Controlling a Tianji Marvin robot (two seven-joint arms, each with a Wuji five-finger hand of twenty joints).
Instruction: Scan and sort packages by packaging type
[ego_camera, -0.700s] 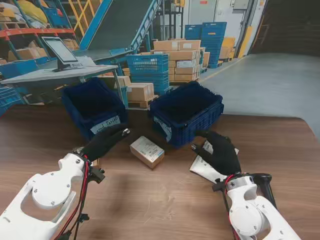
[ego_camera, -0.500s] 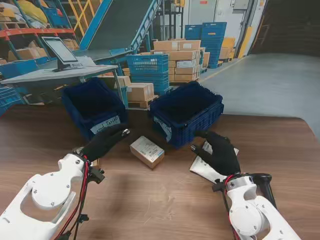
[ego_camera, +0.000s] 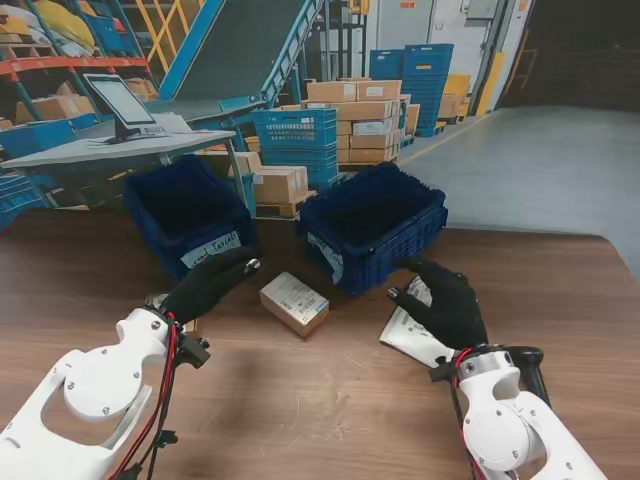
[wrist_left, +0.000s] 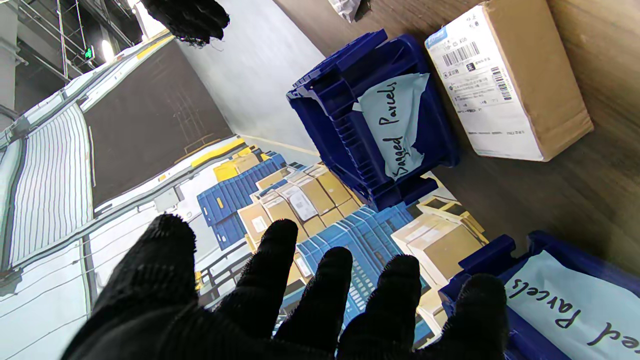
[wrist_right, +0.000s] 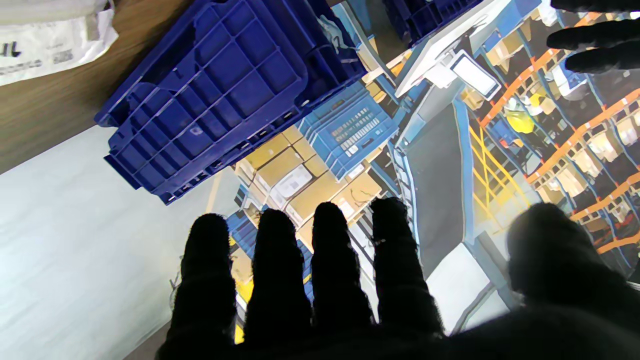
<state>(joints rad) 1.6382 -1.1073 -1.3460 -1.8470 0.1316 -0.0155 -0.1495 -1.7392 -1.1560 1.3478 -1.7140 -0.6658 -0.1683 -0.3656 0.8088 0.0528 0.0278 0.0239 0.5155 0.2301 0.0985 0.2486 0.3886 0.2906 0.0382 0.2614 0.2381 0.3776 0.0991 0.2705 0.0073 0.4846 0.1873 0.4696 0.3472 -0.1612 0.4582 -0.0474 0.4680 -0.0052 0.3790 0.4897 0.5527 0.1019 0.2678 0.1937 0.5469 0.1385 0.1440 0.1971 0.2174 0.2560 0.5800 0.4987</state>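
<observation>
2 gloved hands hover spread and empty: our left hand (ego_camera: 212, 283) at 9 o'clock of the cardboard box (ego_camera: 294, 303), our right hand (ego_camera: 447, 305) over the white poly bag (ego_camera: 402, 333). We judge both poised to pick. The box's barcode label faces up, near the bins (ego_camera: 372, 225).

Warehouse sorting station, conveyor ramp (ego_camera: 240, 45) rising behind, stacked cartons (ego_camera: 365, 120) on pallets, blue crates (ego_camera: 425, 75), orange racking (ego_camera: 45, 65), touchscreen terminal (ego_camera: 120, 100), concrete floor (ego_camera: 540, 170)
</observation>
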